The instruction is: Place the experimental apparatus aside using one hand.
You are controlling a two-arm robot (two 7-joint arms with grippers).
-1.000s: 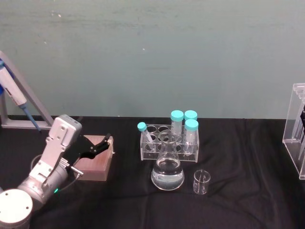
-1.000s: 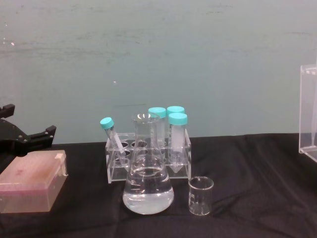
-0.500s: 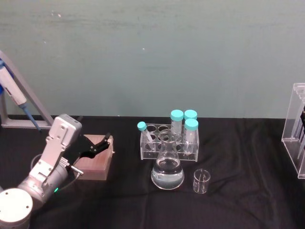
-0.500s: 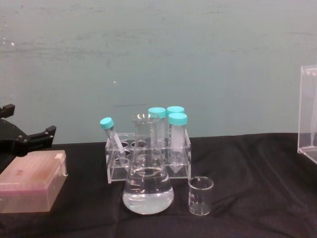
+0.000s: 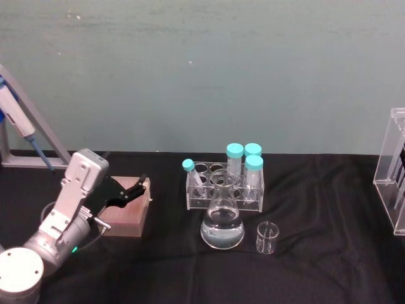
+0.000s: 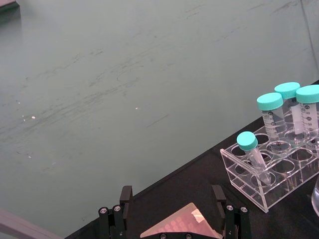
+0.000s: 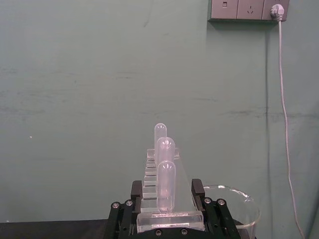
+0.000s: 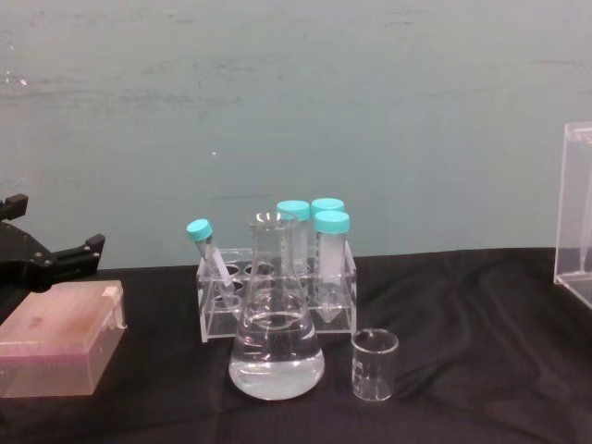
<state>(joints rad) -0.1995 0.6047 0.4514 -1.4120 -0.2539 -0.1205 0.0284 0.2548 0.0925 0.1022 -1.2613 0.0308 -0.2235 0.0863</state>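
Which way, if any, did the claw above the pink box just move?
No. In the chest view the left gripper keeps its spot above the pink box.

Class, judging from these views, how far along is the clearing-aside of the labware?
Only the acrylic stand looks moved aside so far: flask and beaker stand centrally before the tube rack. In hand: right gripper is at the acrylic stand, far right. Left gripper hangs open above the pink box. Little but the stand's release remains.

Clear flask point(image 5: 222, 229), clear acrylic stand point(image 5: 395, 171); teal tube caps point(image 5: 235, 151) behind flask. Pink box point(image 5: 133, 212) left of flask, black tablecloth point(image 5: 329, 253), green wall point(image 5: 190, 76).
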